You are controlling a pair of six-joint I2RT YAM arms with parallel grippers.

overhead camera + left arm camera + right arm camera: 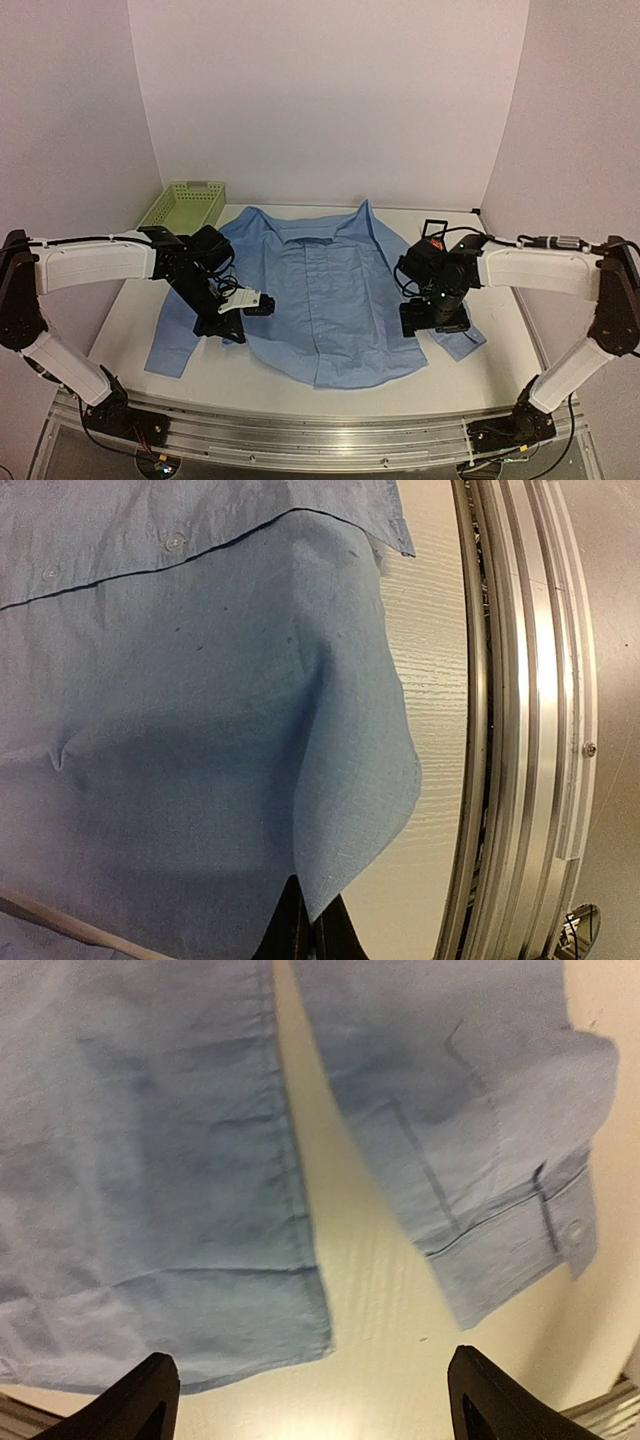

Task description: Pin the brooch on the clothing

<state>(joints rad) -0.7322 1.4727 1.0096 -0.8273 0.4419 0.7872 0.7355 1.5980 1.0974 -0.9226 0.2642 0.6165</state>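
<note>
Left gripper pinches the shirt; right gripper hangs spread above it; green basket sits upper left.

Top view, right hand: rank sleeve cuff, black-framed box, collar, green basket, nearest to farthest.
1. sleeve cuff, on the table just right of the right hand
2. black-framed box, behind the hand
3. collar, far centre
4. green basket, far left corner

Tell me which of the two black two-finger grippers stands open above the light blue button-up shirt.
The right gripper: its fingers are spread wide over the light blue button-up shirt. The left gripper is shut, pinching the shirt's edge.
</note>
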